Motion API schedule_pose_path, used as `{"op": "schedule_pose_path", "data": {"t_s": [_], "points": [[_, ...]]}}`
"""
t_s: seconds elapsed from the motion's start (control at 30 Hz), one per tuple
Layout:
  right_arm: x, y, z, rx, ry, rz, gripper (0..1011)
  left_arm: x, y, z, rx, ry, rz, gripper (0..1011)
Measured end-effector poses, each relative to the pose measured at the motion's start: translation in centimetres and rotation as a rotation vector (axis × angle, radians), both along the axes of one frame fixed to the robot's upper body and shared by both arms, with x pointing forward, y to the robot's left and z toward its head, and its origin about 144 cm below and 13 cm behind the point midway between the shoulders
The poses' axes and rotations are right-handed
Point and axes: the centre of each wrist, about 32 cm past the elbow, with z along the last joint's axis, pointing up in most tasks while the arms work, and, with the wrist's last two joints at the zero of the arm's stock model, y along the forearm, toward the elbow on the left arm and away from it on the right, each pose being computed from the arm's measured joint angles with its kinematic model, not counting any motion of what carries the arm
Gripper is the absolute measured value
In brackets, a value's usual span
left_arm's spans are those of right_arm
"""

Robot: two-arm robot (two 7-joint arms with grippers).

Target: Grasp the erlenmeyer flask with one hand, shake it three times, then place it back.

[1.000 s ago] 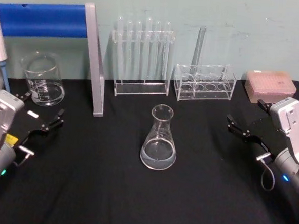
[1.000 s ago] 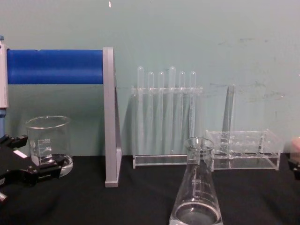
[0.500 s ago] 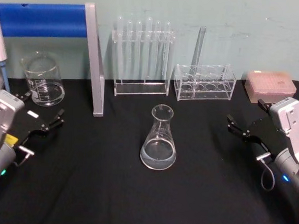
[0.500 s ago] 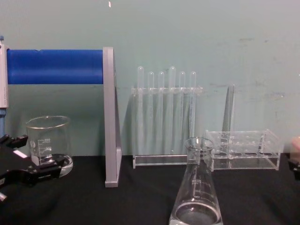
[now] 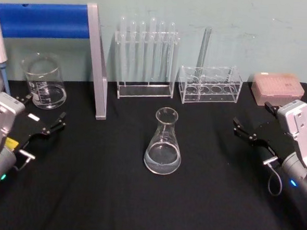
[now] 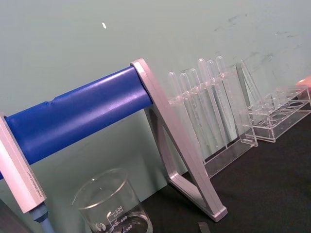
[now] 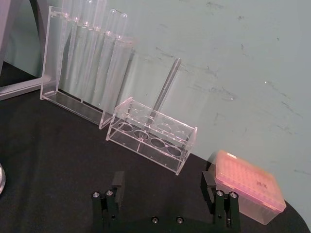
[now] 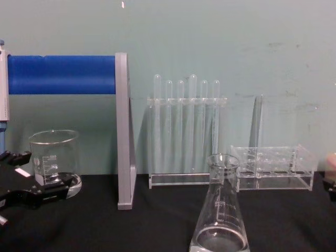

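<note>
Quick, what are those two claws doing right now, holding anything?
Left gripper: open, holding nothing.
Right gripper: open, holding nothing; the erlenmeyer flask stands untouched between them.

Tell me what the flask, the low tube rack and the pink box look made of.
Erlenmeyer flask: clear glossy glass, probably; white printed graduations.
Low rack: clear rigid plastic, likely acrylic; flat panels with pale edges.
Pink box: translucent pink plastic, it seems; dull, frosted surface.

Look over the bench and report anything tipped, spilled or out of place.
Nothing stands out. The erlenmeyer flask stands upright with no spill around it. The beaker and the test tubes in their rack are upright too. The left gripper and right gripper sit open, well clear on either side.
</note>
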Motion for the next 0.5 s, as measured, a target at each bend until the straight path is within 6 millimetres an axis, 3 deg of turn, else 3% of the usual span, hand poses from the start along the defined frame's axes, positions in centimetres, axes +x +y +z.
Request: {"op": "schedule_pose_path", "data": {"t_s": [0.5], "points": [[-0.24, -0.07, 0.12, 0.028, 0.005, 0.018, 1002, 0.00, 0.00, 0.00, 0.000, 0.000, 0.000, 1001]]}}
